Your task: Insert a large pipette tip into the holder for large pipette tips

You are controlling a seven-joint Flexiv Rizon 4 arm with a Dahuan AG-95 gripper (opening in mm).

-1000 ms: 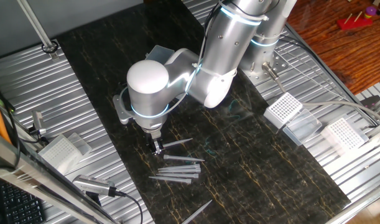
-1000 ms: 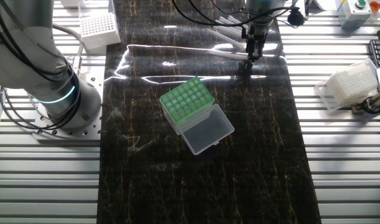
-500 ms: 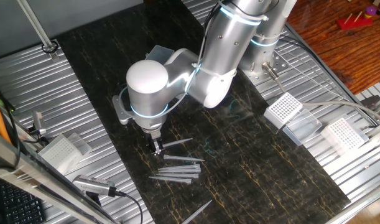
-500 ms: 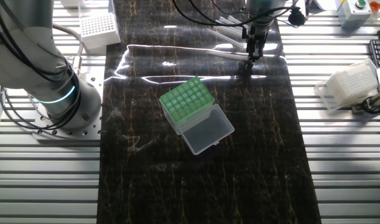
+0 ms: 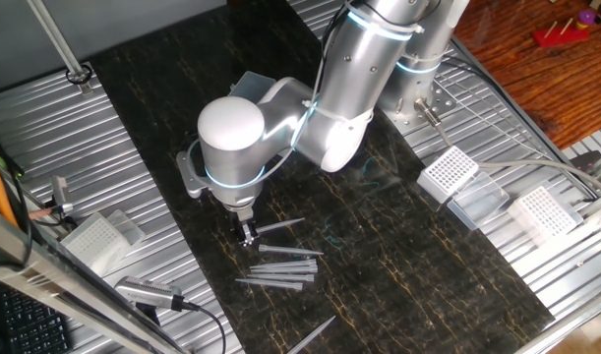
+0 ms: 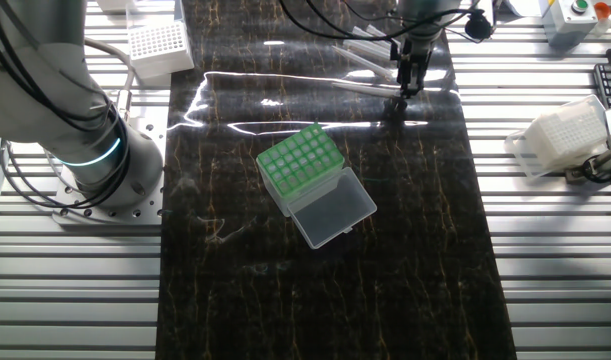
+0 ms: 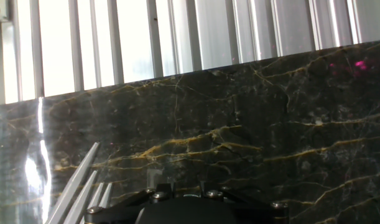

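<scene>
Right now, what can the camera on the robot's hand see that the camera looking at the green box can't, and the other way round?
Only the hand view shows the loose pipette tips close up, lying flat on the dark slab. Only the other fixed view shows the green-topped holder with its clear lid open, and the white-grid rack. Both show the dark marbled slab and the ribbed metal table.

One fixed view looks steeply down on the dark desk (image 5: 457,265) from the loose tips' side. The other faces it from the opposite side, with those tips at 12 o'clock. The hand view sits low, close to the desk.
</scene>
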